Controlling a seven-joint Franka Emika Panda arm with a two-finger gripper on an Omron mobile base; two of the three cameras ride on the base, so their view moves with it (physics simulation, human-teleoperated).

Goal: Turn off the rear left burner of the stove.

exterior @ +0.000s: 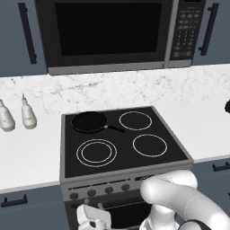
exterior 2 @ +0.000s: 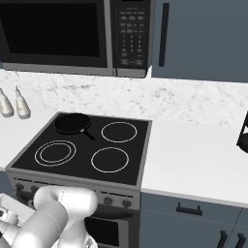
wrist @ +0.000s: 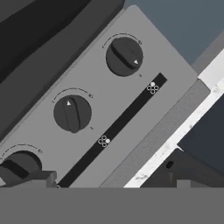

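Below the stove's (exterior: 67, 148) front edge, the claw (wrist: 109, 179) gapes wide and empty before three knobs (wrist: 72, 113).

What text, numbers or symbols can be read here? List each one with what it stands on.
No readable words or numbers.
Microwave keypad: rows of pale button marks, too small and blurred to read.
Stove control panel: small four-dot burner symbols on the black strip, each with one dot lit; no lettering.
Knobs: a white pointer triangle on each and a thin arc around it; the tiny marks at the arc ends are too small to read.
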